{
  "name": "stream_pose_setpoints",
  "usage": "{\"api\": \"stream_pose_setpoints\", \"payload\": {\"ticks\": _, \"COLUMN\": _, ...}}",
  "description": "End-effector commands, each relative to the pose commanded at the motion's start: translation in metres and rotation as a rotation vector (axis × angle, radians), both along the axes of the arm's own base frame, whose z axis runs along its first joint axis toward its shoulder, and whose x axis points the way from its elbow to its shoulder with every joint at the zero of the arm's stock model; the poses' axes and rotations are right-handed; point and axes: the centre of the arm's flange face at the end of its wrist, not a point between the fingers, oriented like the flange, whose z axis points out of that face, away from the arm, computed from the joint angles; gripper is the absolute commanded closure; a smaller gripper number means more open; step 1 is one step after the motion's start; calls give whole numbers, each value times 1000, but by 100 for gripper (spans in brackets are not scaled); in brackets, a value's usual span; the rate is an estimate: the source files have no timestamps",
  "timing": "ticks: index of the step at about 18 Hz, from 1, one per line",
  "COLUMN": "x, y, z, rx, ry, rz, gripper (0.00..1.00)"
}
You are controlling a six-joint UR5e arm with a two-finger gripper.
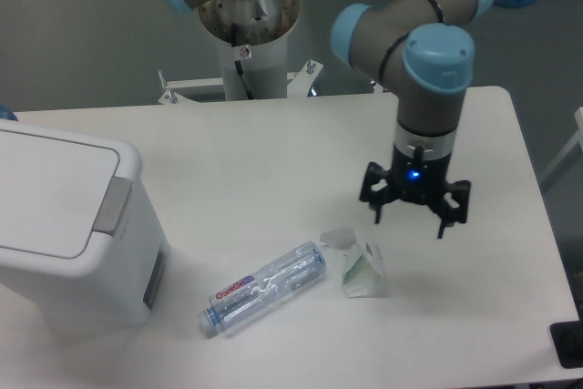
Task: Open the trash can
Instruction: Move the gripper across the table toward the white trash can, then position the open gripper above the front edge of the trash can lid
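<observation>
The trash can (64, 220) is a large white boxy bin at the left edge of the table, its flat lid down and a grey push tab (115, 204) on the lid's right side. My gripper (412, 217) hangs over the right half of the table, far to the right of the bin, pointing down. Its black fingers are spread wide and hold nothing.
A clear plastic bottle (264, 287) lies on its side near the front centre. A crumpled clear and green wrapper (360, 266) sits just right of it, below and left of the gripper. The arm's base column (248, 25) stands behind the table.
</observation>
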Motion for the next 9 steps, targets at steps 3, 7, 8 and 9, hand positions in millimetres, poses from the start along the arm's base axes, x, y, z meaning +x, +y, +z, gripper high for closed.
{"api": "stream_pose_setpoints", "payload": {"ticks": 3, "x": 23, "y": 19, "z": 35, "rx": 84, "ry": -34, "rz": 39, "gripper": 0}}
{"api": "stream_pose_setpoints", "payload": {"ticks": 7, "x": 82, "y": 48, "z": 68, "rx": 134, "ry": -17, "rz": -54, "gripper": 0}}
{"api": "stream_pose_setpoints", "payload": {"ticks": 8, "x": 91, "y": 53, "z": 73, "rx": 174, "ry": -30, "rz": -92, "gripper": 0}}
{"api": "stream_pose_setpoints", "payload": {"ticks": 9, "x": 100, "y": 59, "z": 78, "rx": 224, "ry": -50, "rz": -123, "gripper": 0}}
